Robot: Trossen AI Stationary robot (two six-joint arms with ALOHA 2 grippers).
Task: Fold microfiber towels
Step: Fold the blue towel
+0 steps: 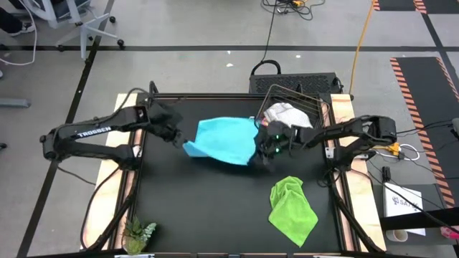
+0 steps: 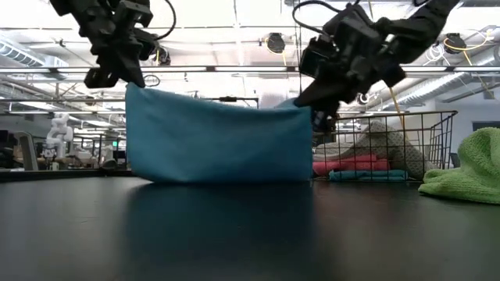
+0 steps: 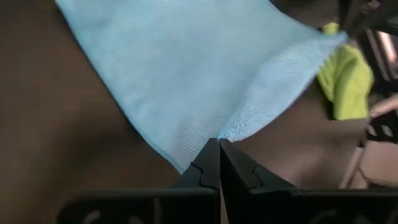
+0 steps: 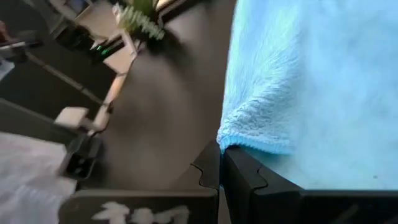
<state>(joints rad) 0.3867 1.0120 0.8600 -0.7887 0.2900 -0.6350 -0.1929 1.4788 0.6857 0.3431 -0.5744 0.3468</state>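
A light blue towel (image 1: 222,140) hangs stretched between my two grippers above the black table's middle; in the low view its lower edge (image 2: 219,179) touches the table. My left gripper (image 1: 181,137) is shut on its left corner. My right gripper (image 1: 264,147) is shut on its right corner. A lime green towel (image 1: 292,208) lies crumpled at the table's near right. A white-grey towel (image 1: 287,115) lies in the wire basket (image 1: 324,109); pink and blue towels (image 2: 351,166) show folded under it in the low view. My left gripper pinches the blue towel's corner (image 3: 227,130) between its two fingertips, coming steeply down from the table's left. The towel spreads away from the fingers, its top edge drawn fairly taut. My right gripper pinches the towel's other top corner (image 4: 239,142) between its two fingers, coming from the table's right. The towel hangs below the fingers, with its lower edge on the table.
The wire basket stands at the table's far right, just behind my right gripper. A small green plant (image 1: 138,233) stands at the near left corner. The table has free room in front of the blue towel (image 1: 208,208).
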